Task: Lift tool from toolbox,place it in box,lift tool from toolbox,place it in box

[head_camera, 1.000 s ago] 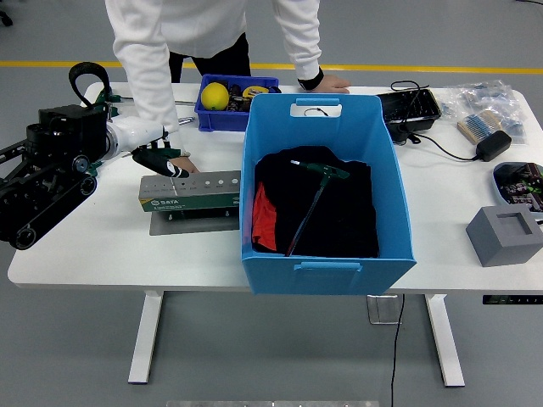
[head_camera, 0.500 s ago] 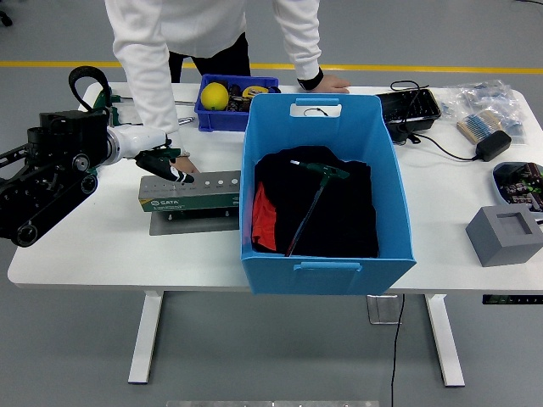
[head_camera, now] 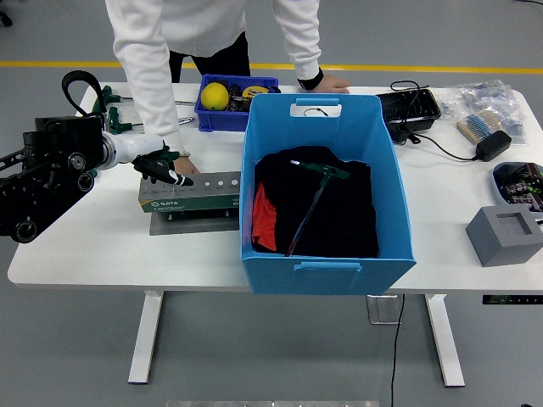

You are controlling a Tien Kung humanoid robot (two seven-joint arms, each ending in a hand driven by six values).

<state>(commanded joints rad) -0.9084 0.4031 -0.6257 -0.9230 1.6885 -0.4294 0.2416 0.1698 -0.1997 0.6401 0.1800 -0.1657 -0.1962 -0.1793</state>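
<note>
Left hand (head_camera: 164,164): fingers curled over the left end of the toolbox top, around a dark green handle; whether they truly clamp it I cannot tell.
Left arm (head_camera: 47,174): black, coming in from the left edge, low over the table, with a white wrist section just behind the hand.
Table (head_camera: 102,254): white, on white legs, over a grey floor with a yellow line at the far side.
Person (head_camera: 199,25): standing at the far side in a white top; one sleeve reaches down to the toolbox's left end, just behind the robot hand, and the other hand (head_camera: 327,83) rests flat on the table's far edge.
Box (head_camera: 327,275): large, blue, open on top, at mid-table, right beside the toolbox.
Cloth (head_camera: 339,220): black, with a red patch at the left, lining the box floor.
Tool (head_camera: 318,191): T-handle wrench with a green grip, lying on the cloth inside the box, shaft pointing toward the near-left corner.
Toolbox (head_camera: 199,193): grey and green rack with a row of holes on top, on a flat grey base, left of the box.
Bin (head_camera: 212,117): small, blue, behind the toolbox, holding a yellow ball (head_camera: 214,95) and other small items.
Tray (head_camera: 411,108): black, right of the box, with a cable.
Block (head_camera: 502,235): grey foam, at the near-right.
Adapter (head_camera: 492,144): black, near the right edge.
</note>
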